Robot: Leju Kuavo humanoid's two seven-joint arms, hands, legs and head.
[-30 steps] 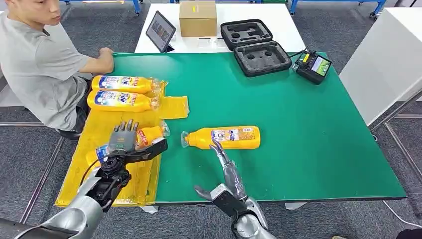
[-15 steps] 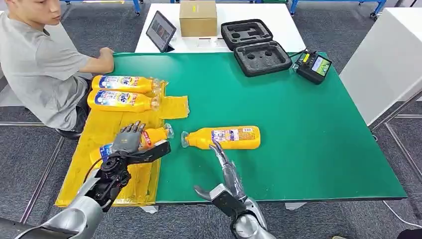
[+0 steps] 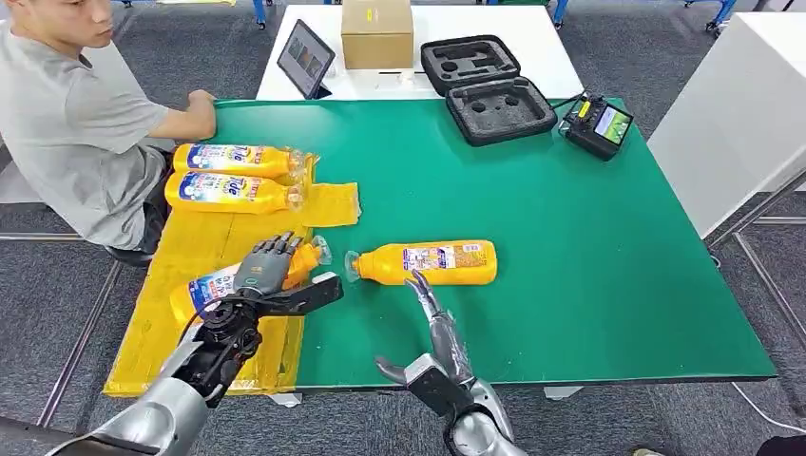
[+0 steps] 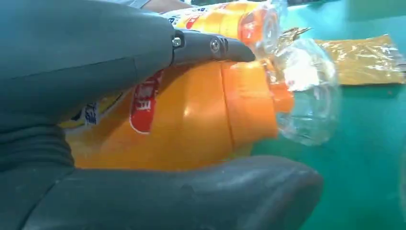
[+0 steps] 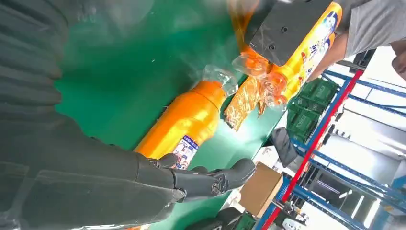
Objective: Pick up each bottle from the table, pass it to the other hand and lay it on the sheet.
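Note:
My left hand [image 3: 266, 275] grips an orange bottle [image 3: 217, 285] over the yellow sheet [image 3: 195, 242], the clear cap pointing toward the green table [image 3: 570, 247]. Up close, fingers [image 4: 210, 45] lie over this bottle [image 4: 191, 115] and the thumb under it. A second orange bottle [image 3: 432, 262] lies on the green surface, cap to the left. My right hand [image 3: 432, 328] stays open just in front of it, fingertips [image 5: 210, 179] close to its body [image 5: 191, 120]. Two more bottles [image 3: 233, 160] [image 3: 228, 191] lie side by side at the sheet's far end.
A person [image 3: 76, 123] sits at the left with a hand [image 3: 201, 103] on the table corner. A tablet [image 3: 306, 59], a cardboard box [image 3: 377, 34], an open black foam case [image 3: 485, 90] and a controller [image 3: 597, 125] stand at the back.
My left hand has slid to the right along its bottle toward the neck, so more of the label shows behind it. The right hand and the bottle on the table have not moved.

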